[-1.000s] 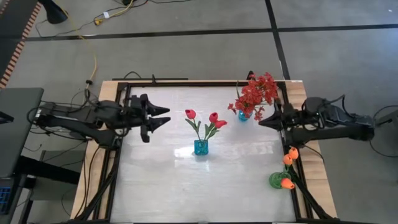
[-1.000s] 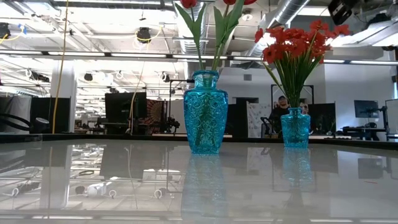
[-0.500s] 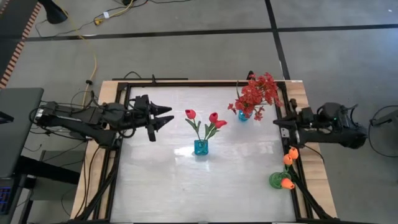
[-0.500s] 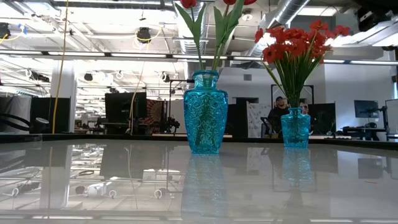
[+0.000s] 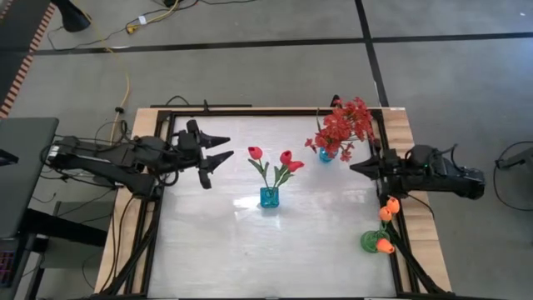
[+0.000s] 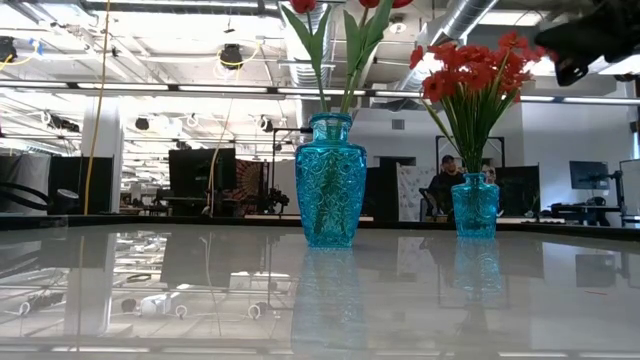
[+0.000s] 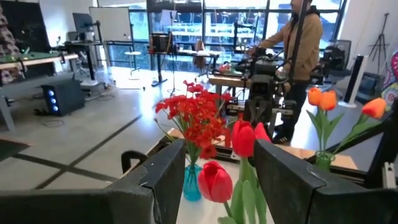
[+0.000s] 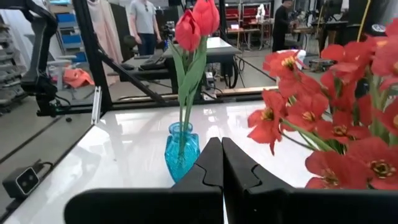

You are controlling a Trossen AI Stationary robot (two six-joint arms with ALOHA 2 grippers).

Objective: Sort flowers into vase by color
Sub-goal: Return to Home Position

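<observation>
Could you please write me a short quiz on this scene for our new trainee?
1. True or false: the orange flowers stand in the green vase.
2. The left gripper hangs over the left part of the table, and the right gripper is at its right edge. Whose jaws are apart? A. left; B. right; C. both.
3. Fill in: the bushy red spray stands in the small vase, whose colour is ___.

Key: 1 true; 2 A; 3 blue.
</observation>
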